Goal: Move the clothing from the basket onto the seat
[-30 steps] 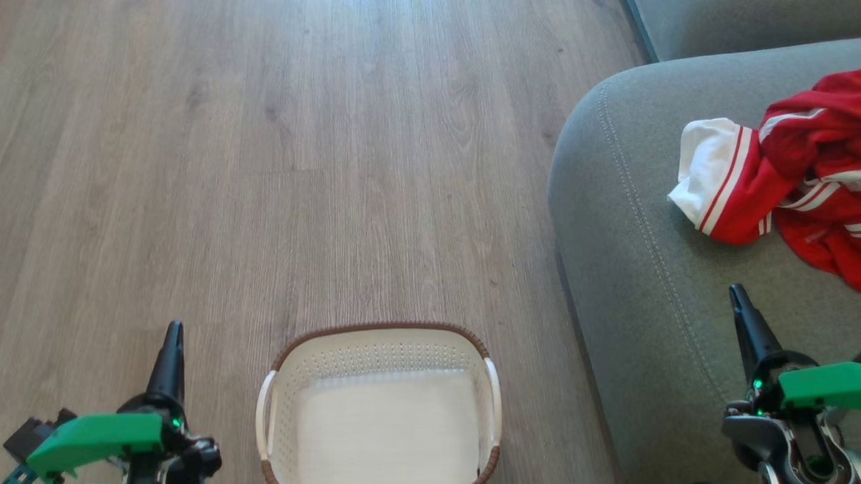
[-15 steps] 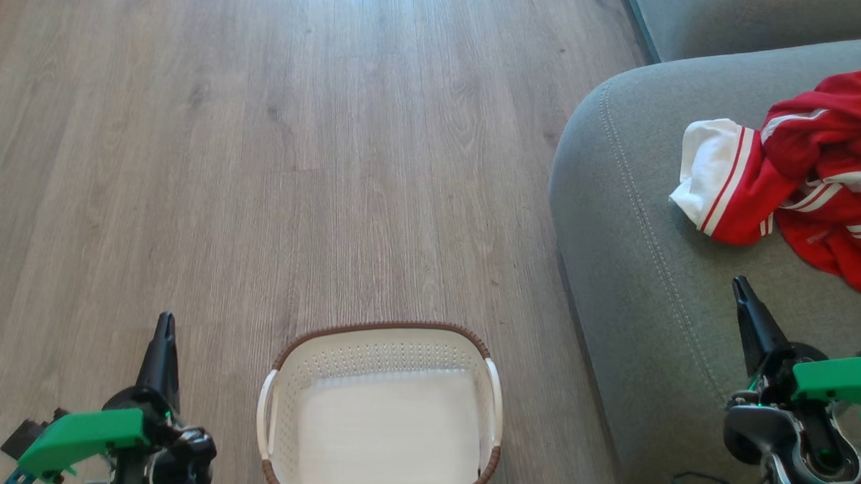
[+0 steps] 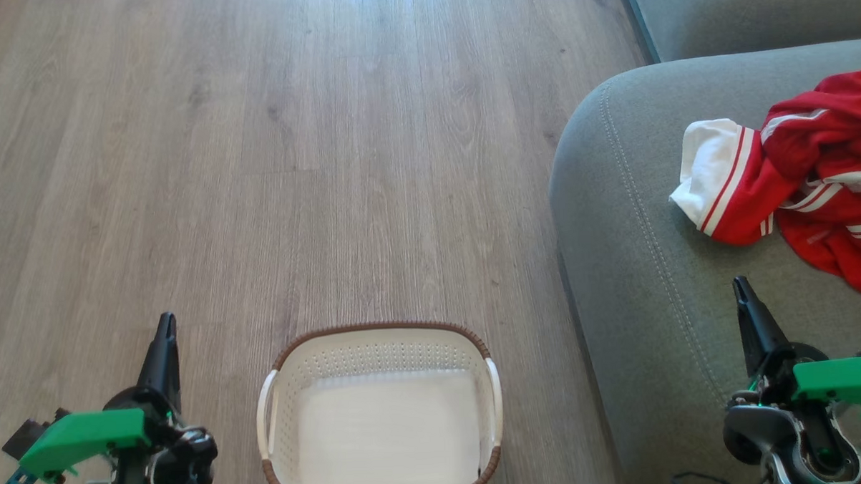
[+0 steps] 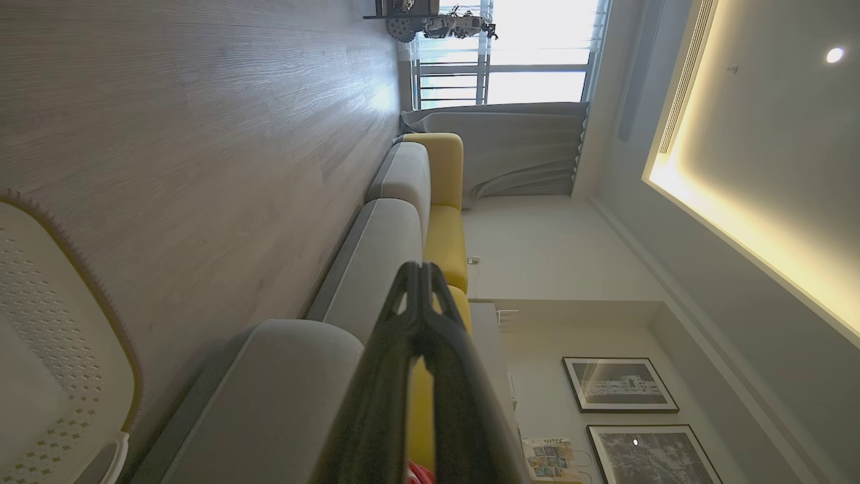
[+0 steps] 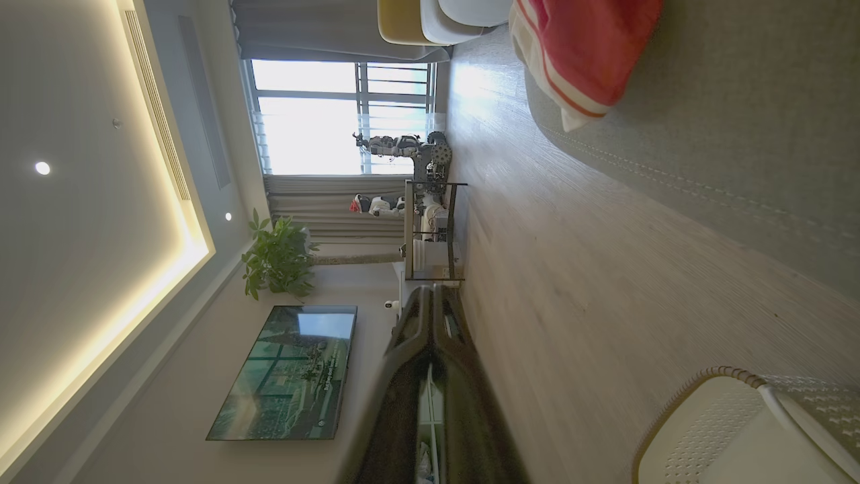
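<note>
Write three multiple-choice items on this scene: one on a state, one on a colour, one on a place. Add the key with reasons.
1. The left gripper and the right gripper are: A both open; B both shut and empty; C both shut on cloth.
2. The rim of the basket is: A brown; B blue; C black.
3. The clothing lies: A in the basket; B on the seat; C in the left gripper.

Key:
1 B, since each pair of fingers is pressed together with nothing between.
2 A, since the braided edge shows brown.
3 B, since the red heap rests on the grey-green cushion and the basket holds nothing.
</note>
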{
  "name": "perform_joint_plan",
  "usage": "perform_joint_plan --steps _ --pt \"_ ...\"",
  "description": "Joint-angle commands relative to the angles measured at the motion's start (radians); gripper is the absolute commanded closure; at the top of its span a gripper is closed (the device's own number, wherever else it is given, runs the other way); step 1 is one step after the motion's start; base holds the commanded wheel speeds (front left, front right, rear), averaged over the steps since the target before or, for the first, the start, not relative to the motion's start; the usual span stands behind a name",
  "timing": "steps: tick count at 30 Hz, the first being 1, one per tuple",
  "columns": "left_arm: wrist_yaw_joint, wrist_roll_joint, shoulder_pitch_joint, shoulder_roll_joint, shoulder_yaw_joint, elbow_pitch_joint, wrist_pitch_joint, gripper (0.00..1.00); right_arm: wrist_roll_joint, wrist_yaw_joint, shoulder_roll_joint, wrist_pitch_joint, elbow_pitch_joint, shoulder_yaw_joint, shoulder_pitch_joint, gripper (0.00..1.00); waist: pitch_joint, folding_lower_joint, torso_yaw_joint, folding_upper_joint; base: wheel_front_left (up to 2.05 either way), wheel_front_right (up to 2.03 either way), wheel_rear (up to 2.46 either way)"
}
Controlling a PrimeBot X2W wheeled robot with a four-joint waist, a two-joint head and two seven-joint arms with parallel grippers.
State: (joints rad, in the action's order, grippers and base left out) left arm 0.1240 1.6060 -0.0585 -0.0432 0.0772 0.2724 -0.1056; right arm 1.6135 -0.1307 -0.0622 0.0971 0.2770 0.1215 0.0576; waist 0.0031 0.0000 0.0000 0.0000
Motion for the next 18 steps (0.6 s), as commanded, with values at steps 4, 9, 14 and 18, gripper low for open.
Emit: perform_joint_plan --steps 4,9,14,18 --pt "0.007 0.002 -0.05 -0.007 0.037 -0.027 -0.008 1.0 0.003 0.0 0.005 0.009 -0.033 -0.017 0.049 1.0 0.0 0.0 0.0 0.0 0.0 0.0 0.0" --pt "0.007 0.002 -0.05 -0.007 0.037 -0.027 -0.008 1.0 0.002 0.0 0.005 0.009 -0.033 -0.016 0.05 1.0 0.0 0.0 0.0 0.0 0.0 0.0 0.0" --pt "0.007 0.002 -0.05 -0.007 0.037 -0.027 -0.008 1.0 0.002 0.0 0.006 0.01 -0.033 -0.016 0.05 1.0 0.0 0.0 0.0 0.0 0.0 0.0 0.0" --pt "0.007 0.002 -0.05 -0.007 0.037 -0.027 -0.008 1.0 0.001 0.0 0.006 0.01 -0.033 -0.015 0.05 1.0 0.0 0.0 0.0 0.0 0.0 0.0 0.0"
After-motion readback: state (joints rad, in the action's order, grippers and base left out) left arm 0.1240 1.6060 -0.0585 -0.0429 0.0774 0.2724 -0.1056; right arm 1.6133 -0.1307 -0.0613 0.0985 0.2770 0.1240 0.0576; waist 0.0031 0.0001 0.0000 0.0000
